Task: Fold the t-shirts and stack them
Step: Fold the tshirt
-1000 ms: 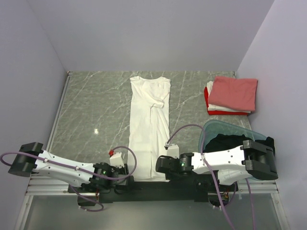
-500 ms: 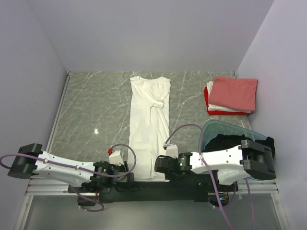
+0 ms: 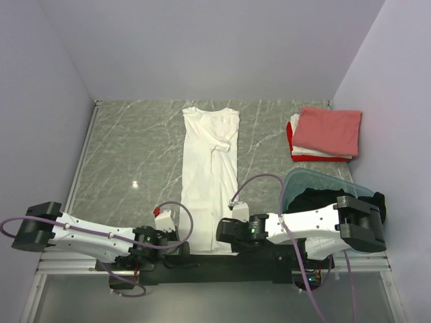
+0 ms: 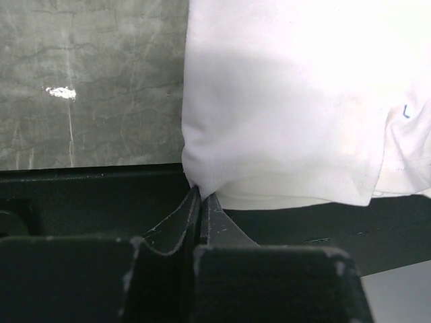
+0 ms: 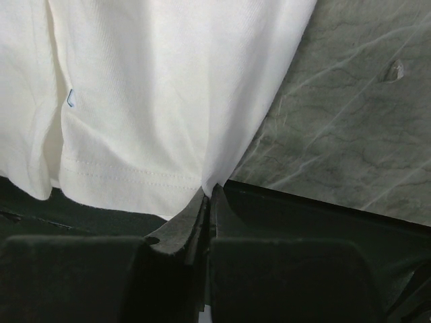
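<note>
Top external view, fold-and-stack task at a middle stage. The bench (image 3: 128, 155) carries all items. The white t-shirt (image 3: 210, 168), already folded lengthwise into a narrow strip, lies along the centre of the bench from its far edge to its near edge, where the hem overhangs slightly; its crosswise folds are judged not yet made. The teal tub (image 3: 296, 183) stands at the right edge toward the near corner, with the black t-shirt (image 3: 316, 198) bunched inside, unfolded. The folded stack (image 3: 326, 131) sits in the far right corner, finished as far as can be seen.

Wrist views: the left gripper (image 4: 201, 202) has its jaws pressed together on the near left corner of the hem; the right gripper (image 5: 209, 198) is likewise pinched tight on the near right corner; both corners are drawn up into small peaks.

Count: one bench; one strip-folded white t-shirt; one tub; one stack, apparently of three shirts, a salmon-pink layer (image 3: 330, 129) over a white layer (image 3: 295, 123) and a red layer (image 3: 306, 159), the lower two showing edges only; one black t-shirt; two grippers. Remaining, by judgement: finish and stack the white shirt, then the black one.
</note>
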Available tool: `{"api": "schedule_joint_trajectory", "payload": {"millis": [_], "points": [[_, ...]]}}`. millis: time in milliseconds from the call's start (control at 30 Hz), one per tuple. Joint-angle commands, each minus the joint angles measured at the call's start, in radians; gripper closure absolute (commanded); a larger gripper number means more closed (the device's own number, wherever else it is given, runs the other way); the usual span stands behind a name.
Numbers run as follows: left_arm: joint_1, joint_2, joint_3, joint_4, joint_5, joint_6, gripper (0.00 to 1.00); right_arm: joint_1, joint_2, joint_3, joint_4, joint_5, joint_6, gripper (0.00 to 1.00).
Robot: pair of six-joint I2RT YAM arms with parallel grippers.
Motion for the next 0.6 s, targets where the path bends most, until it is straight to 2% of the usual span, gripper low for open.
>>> {"api": "schedule_joint_trajectory", "payload": {"millis": [0, 233, 567], "points": [[0.004, 0.026, 0.008, -0.026, 0.01, 0.073, 1.0, 0.006, 0.029, -0.015, -0.003, 0.014, 0.022, 1.0], [-0.025, 0.025, 0.052, -0.015, 0.052, 0.168, 1.0, 0.035, -0.03, -0.032, -0.051, -0.005, 0.041, 1.0], [-0.16, 0.077, 0.127, -0.085, 0.058, 0.087, 1.0, 0.136, 0.002, 0.01, -0.124, -0.005, 0.129, 1.0]]}}
